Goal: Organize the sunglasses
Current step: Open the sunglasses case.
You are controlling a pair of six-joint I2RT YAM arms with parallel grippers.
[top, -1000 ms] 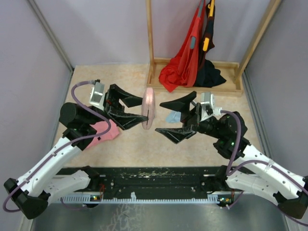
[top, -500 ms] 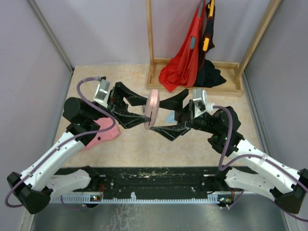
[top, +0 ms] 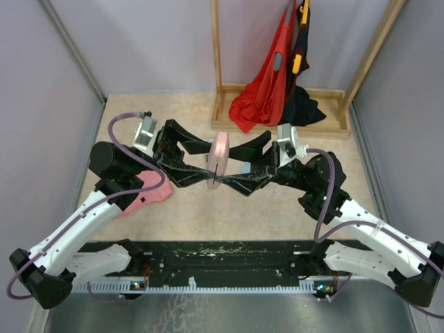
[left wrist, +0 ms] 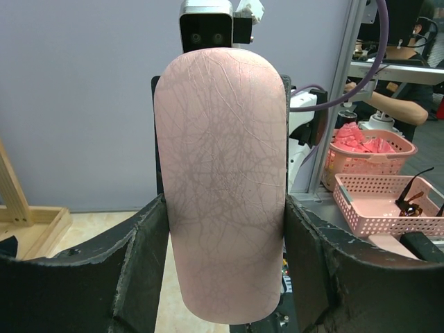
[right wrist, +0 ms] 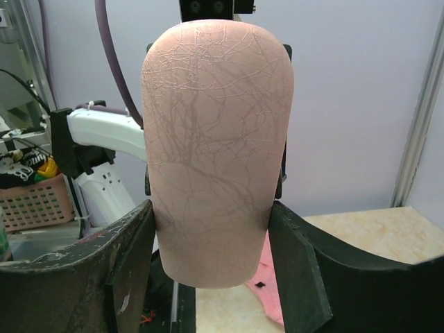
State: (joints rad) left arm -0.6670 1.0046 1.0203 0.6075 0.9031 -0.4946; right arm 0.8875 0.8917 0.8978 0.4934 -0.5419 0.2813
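What looks like a dark pair of sunglasses shows in a pink basket off the table, in the left wrist view. An oblong pink glasses case (top: 219, 156) hangs on edge above the table's middle, between my two grippers. My left gripper (top: 209, 164) grips it from the left, with its fingers pressed on both long edges of the case (left wrist: 222, 187). My right gripper (top: 226, 166) reaches in from the right, and its fingers touch both edges of the same case (right wrist: 215, 159). The case fills both wrist views and hides what lies behind it.
A pink cloth (top: 144, 193) lies on the table under my left arm and also shows in the right wrist view (right wrist: 277, 305). A small light-blue cloth (top: 247, 168) lies beneath my right gripper. A wooden rack (top: 277, 121) with red and black bags stands at the back.
My right gripper has moved left from beside the cloth and now has its fingers around the pink case. My left gripper has kept hold of the case, shifting slightly right.
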